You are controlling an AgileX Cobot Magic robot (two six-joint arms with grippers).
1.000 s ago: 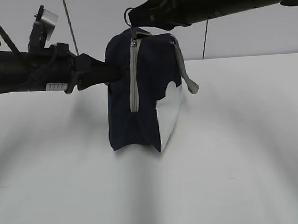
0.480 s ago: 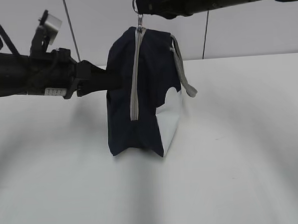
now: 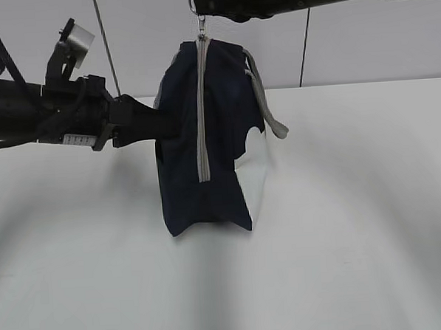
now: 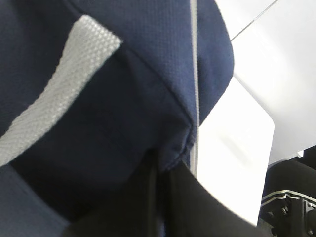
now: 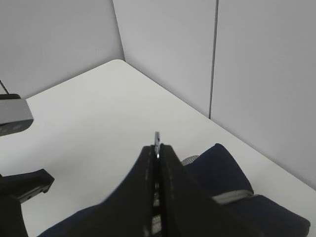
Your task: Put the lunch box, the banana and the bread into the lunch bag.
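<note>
I see the dark navy fabric lunch bag [image 3: 204,136] standing upright on the white table [image 3: 355,202], its grey zipper [image 3: 201,110] running down the front. My right gripper [image 5: 157,148] is above it, fingers pressed together on the metal ring pull [image 3: 195,5]. My left gripper [image 4: 160,173] pinches a fold of the bag's fabric at its left side, beside a grey strap handle [image 4: 54,94].
</note>
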